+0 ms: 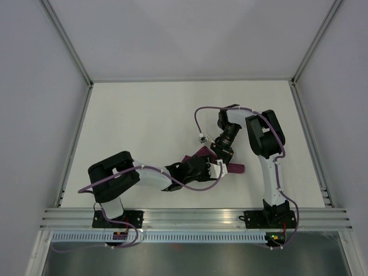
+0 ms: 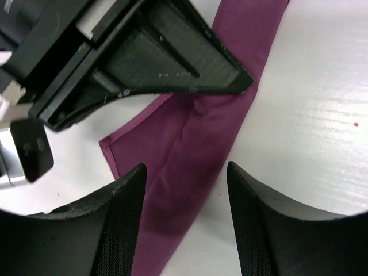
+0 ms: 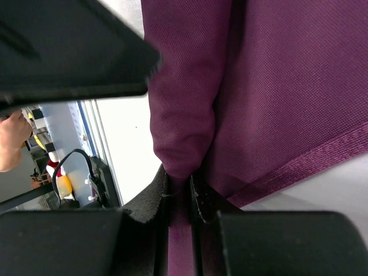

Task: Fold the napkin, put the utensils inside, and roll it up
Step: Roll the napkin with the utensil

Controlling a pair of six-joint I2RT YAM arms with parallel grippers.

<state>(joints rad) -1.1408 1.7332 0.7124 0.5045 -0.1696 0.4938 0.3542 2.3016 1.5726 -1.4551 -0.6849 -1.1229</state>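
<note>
Near table (image 1: pixel 144 115) centre, right hand (image 3: pixel 179 185) clenched on a napkin (image 3: pixel 276 86) fold, left hand (image 2: pixel 185 172) open over it, grasping nothing

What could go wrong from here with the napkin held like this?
The right gripper pinches only a thin fold of the napkin; a pull could slip it free. The open left gripper hangs close beside it over the cloth, so the two may collide.
</note>
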